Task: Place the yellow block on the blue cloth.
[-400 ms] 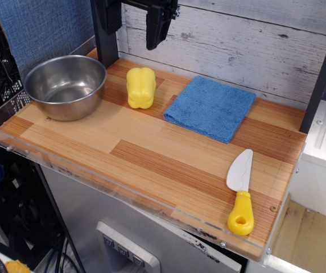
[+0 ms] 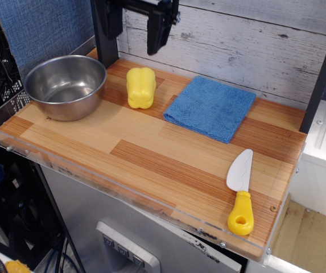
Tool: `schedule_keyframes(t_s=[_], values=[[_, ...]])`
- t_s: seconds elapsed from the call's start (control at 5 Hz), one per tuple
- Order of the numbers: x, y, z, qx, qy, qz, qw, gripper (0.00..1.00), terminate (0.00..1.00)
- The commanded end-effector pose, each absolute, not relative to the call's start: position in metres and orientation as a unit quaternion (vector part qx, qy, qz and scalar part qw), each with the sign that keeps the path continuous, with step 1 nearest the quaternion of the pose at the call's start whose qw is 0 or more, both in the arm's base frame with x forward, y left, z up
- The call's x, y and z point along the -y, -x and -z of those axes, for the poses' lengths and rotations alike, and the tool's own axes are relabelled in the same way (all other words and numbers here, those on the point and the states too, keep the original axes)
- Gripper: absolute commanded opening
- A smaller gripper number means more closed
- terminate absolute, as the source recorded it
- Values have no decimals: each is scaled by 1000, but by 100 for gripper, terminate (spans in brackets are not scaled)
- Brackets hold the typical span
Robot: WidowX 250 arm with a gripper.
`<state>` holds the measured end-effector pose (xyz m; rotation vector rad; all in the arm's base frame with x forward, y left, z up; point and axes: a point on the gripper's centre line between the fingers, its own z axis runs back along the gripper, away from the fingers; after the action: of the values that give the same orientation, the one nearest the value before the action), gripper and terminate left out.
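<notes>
The yellow block, glossy with rounded lobes, stands upright on the wooden board at the back, left of centre. The blue cloth lies flat and folded just to its right, a small gap between them. My gripper hangs black from the top edge, above and slightly behind the block, well clear of it. Its fingers look wide apart and hold nothing.
A steel bowl stands at the back left, close to the block. A toy knife with a white blade and yellow handle lies at the front right. A black post rises behind the bowl. A clear acrylic lip edges the board.
The gripper has shifted slightly and dropped a little. The block, cloth, bowl and knife have not moved.
</notes>
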<state>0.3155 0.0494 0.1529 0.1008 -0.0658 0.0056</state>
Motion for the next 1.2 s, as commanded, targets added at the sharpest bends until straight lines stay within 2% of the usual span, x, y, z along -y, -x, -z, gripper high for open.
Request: schedule_keyframes(t_s=[0.0,0.2,0.6,0.8,1.0], values=[[-80,-336,-157,40,-30,-60,997,100,0],[-97,-349,-148,55,-25,-75,995,100,0],[-113,-369,-96,52,-56,-97,992,100,0],[-113,-369,-73,47,-68,-98,992,100,0],[-110,-367,-68,49,-65,-102,992,100,0]])
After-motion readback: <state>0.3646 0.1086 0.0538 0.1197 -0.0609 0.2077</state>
